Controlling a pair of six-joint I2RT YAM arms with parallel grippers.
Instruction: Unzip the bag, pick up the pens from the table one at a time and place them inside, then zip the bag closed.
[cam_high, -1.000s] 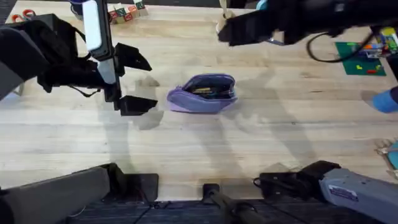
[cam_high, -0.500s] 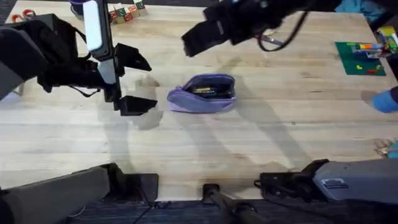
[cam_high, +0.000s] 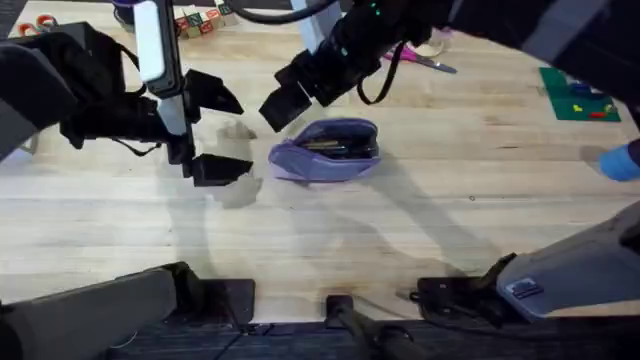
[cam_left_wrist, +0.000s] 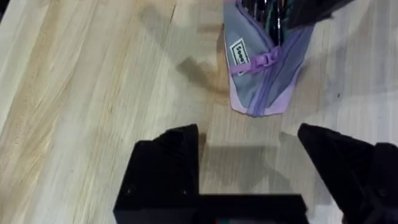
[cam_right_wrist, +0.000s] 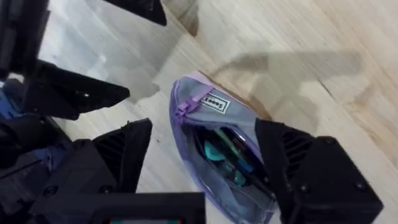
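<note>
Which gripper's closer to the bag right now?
Right. The right gripper hovers open just above the bag's left end; the left gripper sits open farther off to its left.

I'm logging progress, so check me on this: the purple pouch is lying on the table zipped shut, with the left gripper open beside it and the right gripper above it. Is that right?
Not quite. The bag is unzipped, not shut: the right wrist view looks straight into its open mouth at the pens inside. The rest holds: it lies on the table, the left gripper open beside it, the right gripper above.
</note>
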